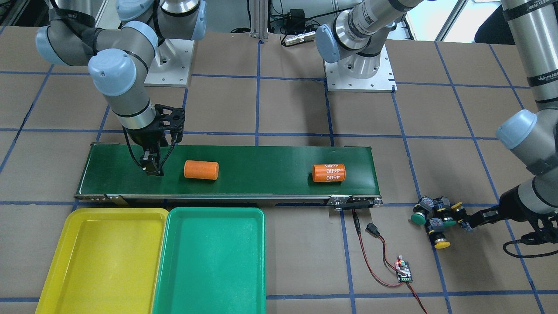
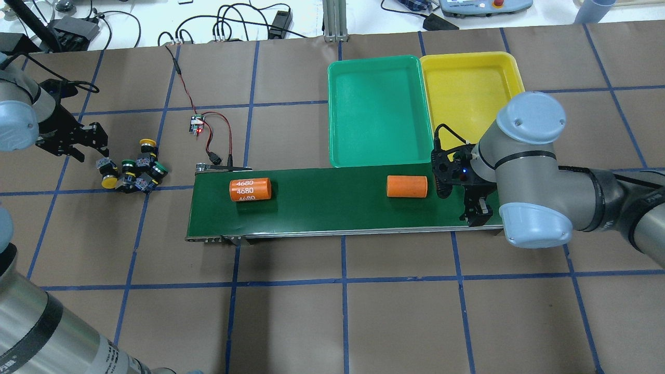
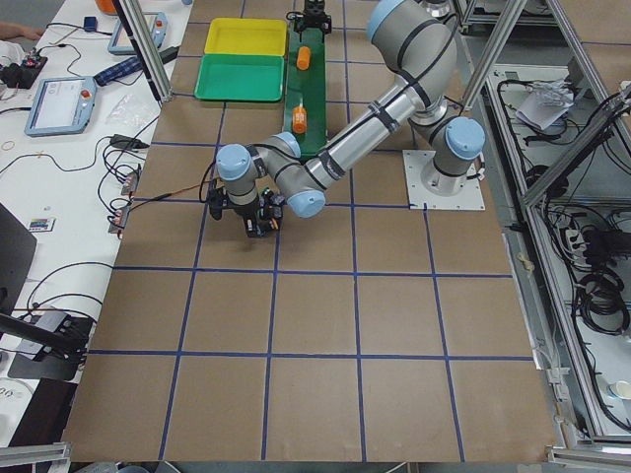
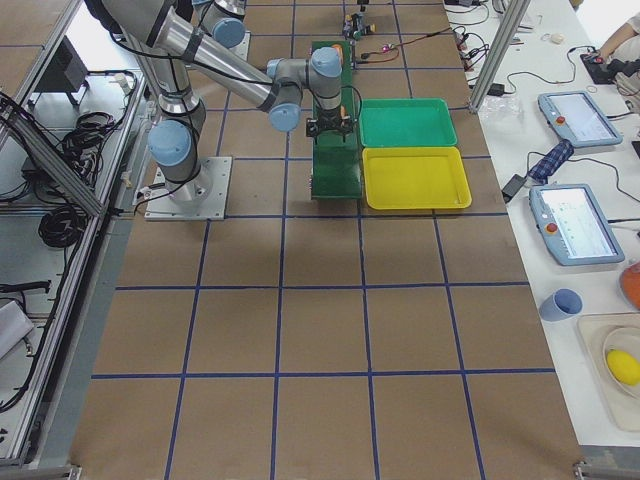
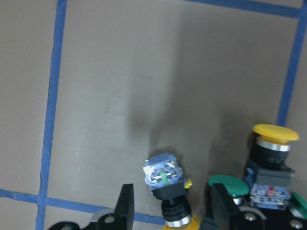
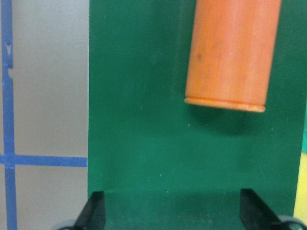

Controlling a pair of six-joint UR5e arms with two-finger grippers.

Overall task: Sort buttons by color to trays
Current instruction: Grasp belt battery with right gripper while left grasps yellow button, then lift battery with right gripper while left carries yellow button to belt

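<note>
The buttons [image 1: 437, 218] lie in a tight cluster on the brown table off the belt's end, also seen from overhead [image 2: 131, 171]. My left gripper [image 5: 172, 194] is open and low at the cluster, its fingers either side of a lying yellow-capped button [image 5: 164, 176] without touching it. A green cap [image 5: 229, 186] and another yellow cap [image 5: 276, 133] sit beside it. My right gripper [image 6: 175, 211] is open over the belt's other end, with nothing between its fingers. The yellow tray [image 1: 104, 257] and teal tray [image 1: 209, 261] hold nothing.
A dark-green conveyor belt [image 1: 261, 157] carries a plain orange cylinder [image 1: 200, 170], close to my right gripper, and a printed orange cylinder [image 1: 329, 172]. A small circuit board [image 1: 404, 272] with red and black wires lies between belt end and buttons.
</note>
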